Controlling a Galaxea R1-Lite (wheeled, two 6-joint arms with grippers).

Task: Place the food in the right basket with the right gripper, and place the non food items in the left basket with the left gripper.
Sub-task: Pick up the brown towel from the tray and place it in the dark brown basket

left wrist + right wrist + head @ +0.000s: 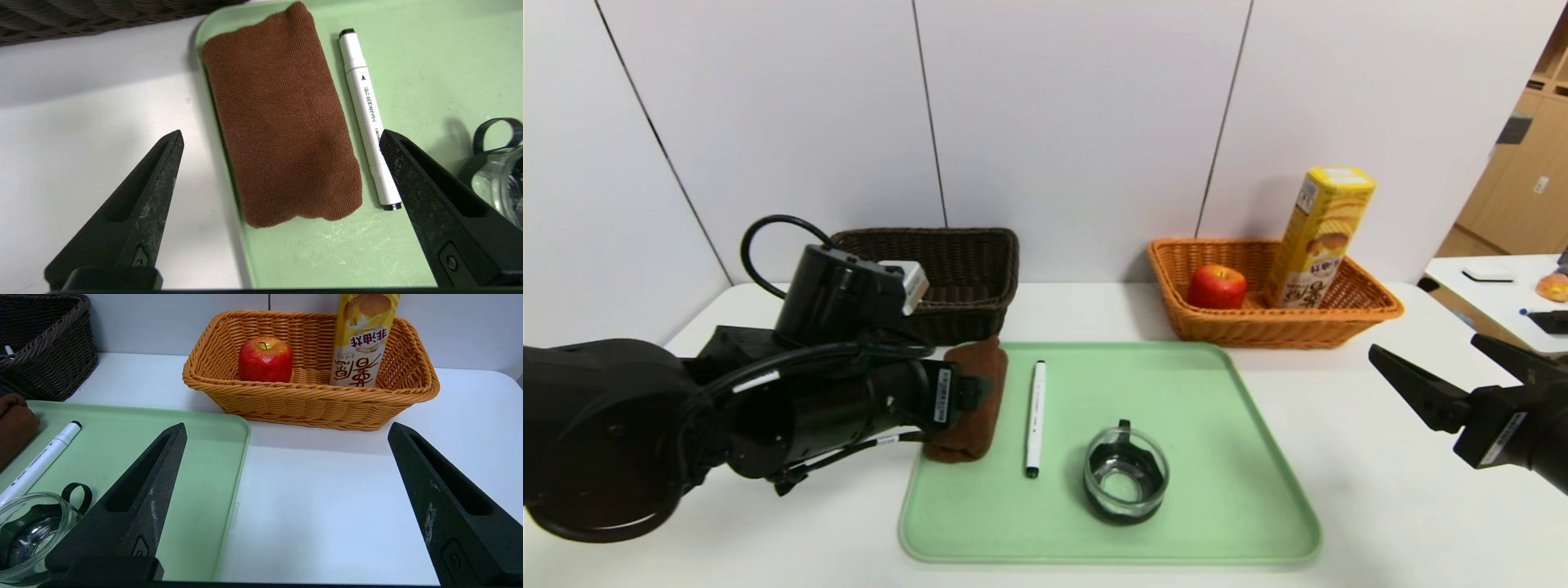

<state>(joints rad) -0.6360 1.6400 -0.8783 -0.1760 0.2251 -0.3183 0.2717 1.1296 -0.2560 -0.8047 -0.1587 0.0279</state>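
A folded brown cloth [980, 363] [273, 90], a white marker [1035, 416] [363, 102] and a glass cup [1125, 474] [500, 179] lie on the green tray [1241, 457]. My left gripper [968, 392] [282, 134] is open and empty, just above the cloth, with the jaws spread wider than it. My right gripper [1423, 345] [287, 425] is open and empty over the bare table right of the tray. The orange right basket [1258, 327] [310, 404] holds a red apple [1217, 286] [265, 359] and a yellow snack box [1319, 237] [361, 339].
The dark brown left basket [964, 261] [81, 16] stands behind the tray's left corner, close behind my left arm. The white table [1380, 506] meets a panelled wall at the back. A second table [1503, 286] with small objects stands at the far right.
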